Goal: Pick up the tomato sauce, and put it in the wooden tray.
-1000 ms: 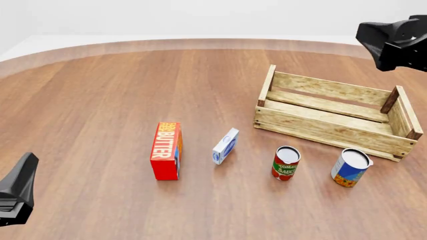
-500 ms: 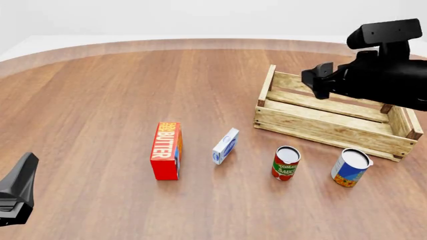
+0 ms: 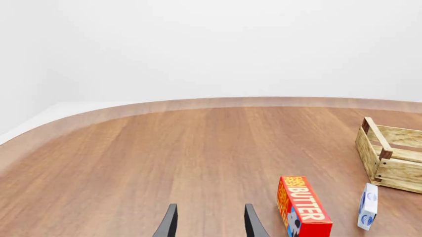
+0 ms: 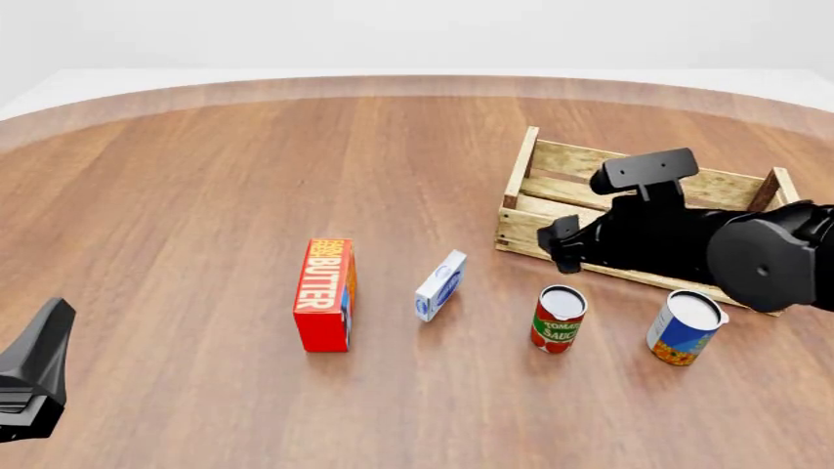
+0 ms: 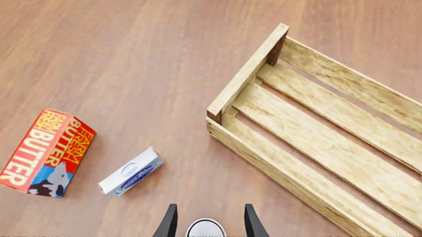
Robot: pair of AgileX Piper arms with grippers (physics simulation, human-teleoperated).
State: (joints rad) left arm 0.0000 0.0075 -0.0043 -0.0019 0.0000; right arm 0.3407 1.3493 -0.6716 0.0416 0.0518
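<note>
The tomato sauce [image 4: 560, 319] is a small red-labelled can with a silver top, standing upright in front of the wooden tray [image 4: 532, 166]. My right gripper [image 4: 564, 250] hangs above and just behind the can, in front of the tray's near wall. In the right wrist view the gripper [image 5: 209, 208] is open, and the can's silver top [image 5: 205, 229] shows between the fingers, below them. The tray [image 5: 329, 148] is empty there. My left gripper [image 3: 210, 206] is open and empty, low at the near left [image 4: 33, 381].
A larger blue-white-orange can [image 4: 685, 327] stands right of the tomato sauce. A red butter box [image 4: 326, 293] and a small blue-white box [image 4: 440, 285] stand left of it. They also show in the right wrist view: butter box [image 5: 45, 153], small box [image 5: 130, 172].
My right arm has come down and leftward from the far right, over the tray, to above the tomato sauce can. The left arm and all objects have not moved.
</note>
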